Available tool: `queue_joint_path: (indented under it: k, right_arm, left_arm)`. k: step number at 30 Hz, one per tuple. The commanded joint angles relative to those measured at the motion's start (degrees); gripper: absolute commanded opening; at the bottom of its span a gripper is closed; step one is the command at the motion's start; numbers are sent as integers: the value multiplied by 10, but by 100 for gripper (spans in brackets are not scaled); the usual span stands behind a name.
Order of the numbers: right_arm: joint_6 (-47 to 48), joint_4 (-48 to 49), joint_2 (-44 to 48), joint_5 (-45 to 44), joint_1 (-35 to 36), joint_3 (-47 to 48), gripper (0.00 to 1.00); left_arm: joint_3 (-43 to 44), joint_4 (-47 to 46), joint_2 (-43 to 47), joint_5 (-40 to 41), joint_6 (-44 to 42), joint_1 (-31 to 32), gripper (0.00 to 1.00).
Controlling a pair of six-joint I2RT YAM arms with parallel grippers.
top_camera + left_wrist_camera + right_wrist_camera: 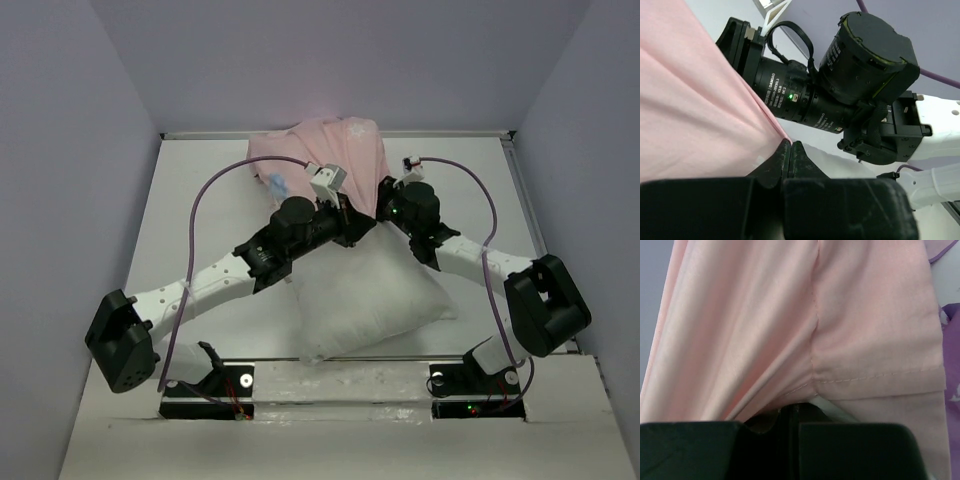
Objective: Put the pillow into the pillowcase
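The plump white pillow lies mid-table, its far end under the pale pink pillowcase, which is lifted into a tent at the back. Both grippers meet at the case's near edge above the pillow. My left gripper is shut, and in the left wrist view its jaws pinch the pink pillowcase at a taut fold. My right gripper is shut too. Its own camera shows the jaws clamped on the stitched hem of the pillowcase, with the purple side showing at the right.
The white table is walled in grey on three sides, with a rail along the back. The right arm's wrist sits very close to my left gripper. Purple cables arc over both arms.
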State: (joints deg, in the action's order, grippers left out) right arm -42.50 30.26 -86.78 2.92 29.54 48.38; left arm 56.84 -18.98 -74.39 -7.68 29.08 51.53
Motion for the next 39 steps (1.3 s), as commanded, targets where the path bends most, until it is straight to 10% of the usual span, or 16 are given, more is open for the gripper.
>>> queue_joint_path:
  k: [1,4,5,11,23,29,39]
  right_arm:
    - [-15,7,-17,-111,-37,33,0]
    - [5,-3,-7,-64,-43,22,0]
    - [23,-11,2,-62,-43,15,6]
    - [130,-192,68,-49,-56,68,84]
    - [281,-437,203,-4,19,135,90]
    - [338,-562,94,-198,240,255,92]
    - [375,-660,-162,-416,312,447,100]
  left_arm:
    - [-16,-66,41,-90,65,49,1]
    - [26,-18,14,-50,49,47,35]
    - [41,17,7,-21,21,47,63]
    - [65,75,39,106,-42,45,99]
    - [-296,91,259,262,75,-145,99]
    - [-367,-6,202,214,84,-211,99]
    - [-337,-166,8,134,39,-279,99]
